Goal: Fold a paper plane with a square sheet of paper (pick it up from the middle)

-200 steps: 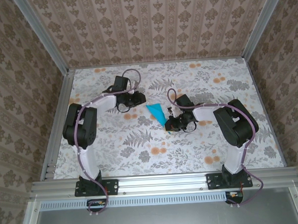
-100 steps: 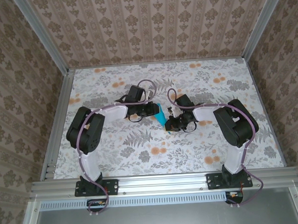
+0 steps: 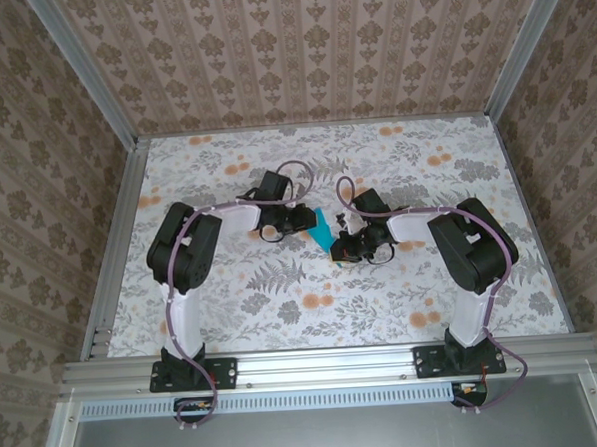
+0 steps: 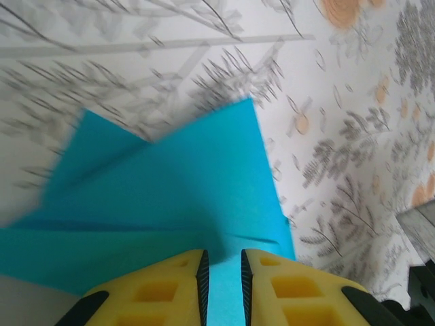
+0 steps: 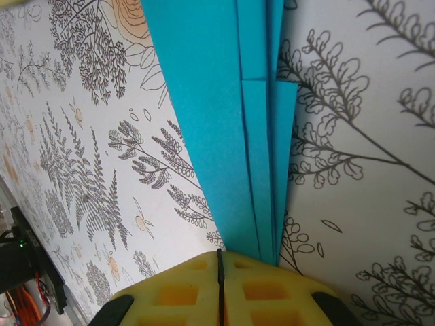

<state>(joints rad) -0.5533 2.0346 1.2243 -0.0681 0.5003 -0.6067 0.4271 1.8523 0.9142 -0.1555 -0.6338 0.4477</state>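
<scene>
Left claw (image 3: 303, 220) hangs low over the middle of the flower-printed surface (image 3: 233, 307), at the left edge of the folded sheet of paper (image 3: 322, 229). Seen from its own wrist (image 4: 225, 278), its two yellow pads (image 4: 163, 288) stand a narrow slit apart, with blue showing in the slit; I cannot tell whether they grip anything. The paper (image 4: 170, 197) spreads away from them in overlapping folded flaps that end in a jagged far edge. On the other side, the right claw (image 3: 342, 248) sits at the paper's near right end. Its pads (image 5: 177, 295) are pressed tight together (image 5: 219, 285), with only a thin seam between them. The paper (image 5: 204, 102) lies flat in long narrow layers whose end runs up to and under the right-hand pad; I cannot tell whether it is pinched.
</scene>
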